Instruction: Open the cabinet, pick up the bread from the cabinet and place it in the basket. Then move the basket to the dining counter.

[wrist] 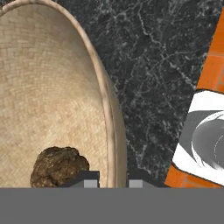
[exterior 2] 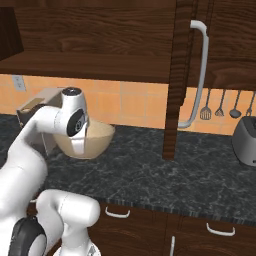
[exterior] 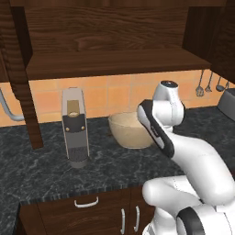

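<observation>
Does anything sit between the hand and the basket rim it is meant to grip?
Nothing visible does. The hand straddles the basket rim, one fingertip inside, one outside. The bread lies inside the basket beside the inner fingertip, not between them.

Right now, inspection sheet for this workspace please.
Surface: black speckled worktop, basket standing on it.
Job's things: cabinet doors open, shelf bare where visible; basket holds the bread.
Clutter: grey-and-black appliance left of the basket; toaster; hanging utensils.
Gripper: fingers open astride the basket rim.
Cables: nothing seen.
Surroundings: orange tiled wall, low cabinets below.
</observation>
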Controlling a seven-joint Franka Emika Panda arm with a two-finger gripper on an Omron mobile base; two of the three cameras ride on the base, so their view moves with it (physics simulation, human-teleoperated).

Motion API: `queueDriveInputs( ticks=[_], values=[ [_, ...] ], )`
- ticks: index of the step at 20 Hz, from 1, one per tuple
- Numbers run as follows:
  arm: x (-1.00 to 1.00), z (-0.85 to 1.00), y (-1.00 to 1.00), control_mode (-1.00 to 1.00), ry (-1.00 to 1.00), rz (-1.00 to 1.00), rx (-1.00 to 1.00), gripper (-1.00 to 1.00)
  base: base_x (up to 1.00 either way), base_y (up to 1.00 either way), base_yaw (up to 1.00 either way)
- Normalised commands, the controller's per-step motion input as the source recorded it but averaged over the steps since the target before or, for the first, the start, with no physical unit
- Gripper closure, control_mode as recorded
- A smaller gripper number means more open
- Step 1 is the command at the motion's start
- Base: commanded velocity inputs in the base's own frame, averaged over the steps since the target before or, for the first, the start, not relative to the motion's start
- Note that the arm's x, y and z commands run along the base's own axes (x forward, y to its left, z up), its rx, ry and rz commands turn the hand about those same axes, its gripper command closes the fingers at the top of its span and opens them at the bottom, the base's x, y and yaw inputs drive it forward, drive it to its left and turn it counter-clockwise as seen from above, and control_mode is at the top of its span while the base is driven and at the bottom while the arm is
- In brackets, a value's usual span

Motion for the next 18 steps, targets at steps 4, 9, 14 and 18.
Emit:
queueDriveInputs(
  ticks=[4,9,14,18],
  values=[
    [-0.76,0.43,-0.03,-1.0,-0.17,-0.11,0.01,1.0,0.0,0.0,0.0],
    [-0.78,0.3,-0.04,-1.0,-0.18,-0.09,0.0,1.0,0.0,0.0,0.0],
    [-0.55,0.4,-0.07,-1.0,-0.13,-0.04,0.0,1.0,0.0,0.0,0.0],
    [-0.04,0.09,-0.02,-1.0,-0.02,0.0,0.01,1.0,0.0,0.0,0.0]
  ],
)
